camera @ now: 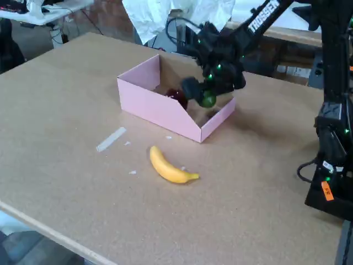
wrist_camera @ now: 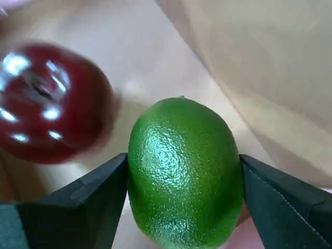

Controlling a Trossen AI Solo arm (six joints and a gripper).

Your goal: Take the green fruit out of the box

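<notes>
Gripping the green fruit (wrist_camera: 185, 171) tight between both fingers, the gripper (camera: 208, 98) hangs over the pink box (camera: 160, 107) at upper center of the fixed view, red fruit (wrist_camera: 49, 101) inside, banana (camera: 170, 167) below on the table (camera: 66, 83).

Count: three fruits, one box, one table, one arm.

One green lime (camera: 208, 100), one dark red apple-like fruit (camera: 176, 96) and one yellow banana (camera: 170, 167); one pale pink cardboard box (camera: 157, 107); one table (camera: 66, 110); one robot arm with a single gripper (camera: 205, 93). In the fixed view, one pale strip (camera: 111, 138) lies at about 9 o'clock from the banana, with three small scraps near it.
</notes>
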